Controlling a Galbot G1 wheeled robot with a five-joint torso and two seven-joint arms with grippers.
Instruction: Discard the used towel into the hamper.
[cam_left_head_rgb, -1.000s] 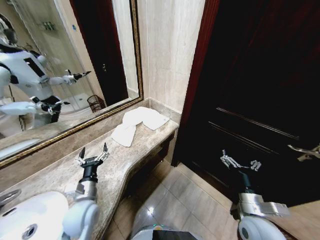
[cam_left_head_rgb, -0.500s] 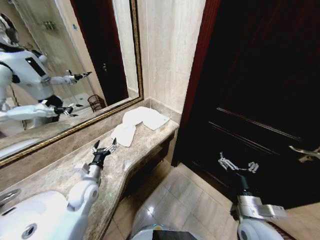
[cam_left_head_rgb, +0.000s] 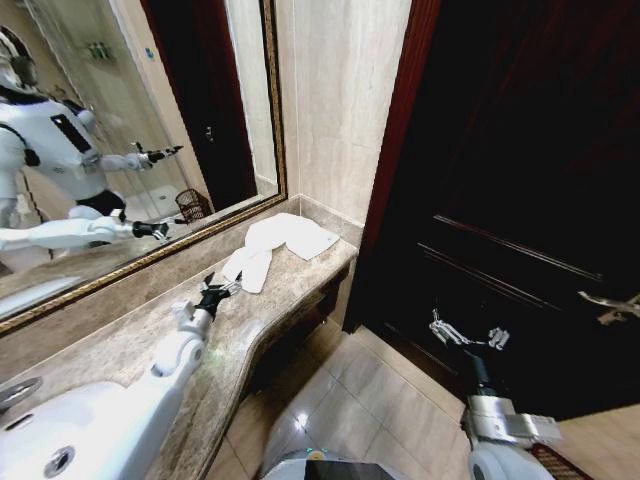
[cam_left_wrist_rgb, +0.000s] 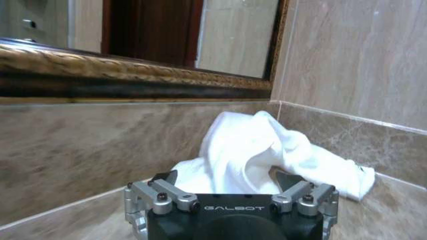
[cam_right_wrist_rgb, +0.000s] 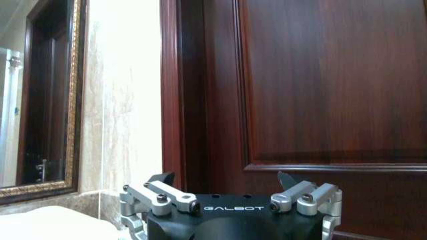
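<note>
The left gripper (cam_left_head_rgb: 218, 291) is stretched out low over the stone counter (cam_left_head_rgb: 120, 345), its fingers spread apart and holding nothing. It sits just short of the near end of the white towel (cam_left_head_rgb: 275, 248); in the left wrist view the gripper (cam_left_wrist_rgb: 230, 181) has the crumpled towel (cam_left_wrist_rgb: 267, 152) right in front of its spread fingers, though whether the tips touch the cloth cannot be told. The towel lies at the far end of the counter, in the corner where the low stone ledge under the mirror (cam_left_head_rgb: 130, 130) meets the side wall (cam_left_head_rgb: 335, 100), with one end trailing back toward the gripper.

The right gripper (cam_left_head_rgb: 463, 333) hangs off the counter, over the tiled floor (cam_left_head_rgb: 350, 400) in front of the dark wooden door (cam_left_head_rgb: 520, 180), released and empty. In the right wrist view its fingers (cam_right_wrist_rgb: 160, 180) stand apart, facing the door (cam_right_wrist_rgb: 320, 80).

The hamper (cam_left_head_rgb: 191, 206) shows as a reflection in the mirror, a small dark woven basket.
</note>
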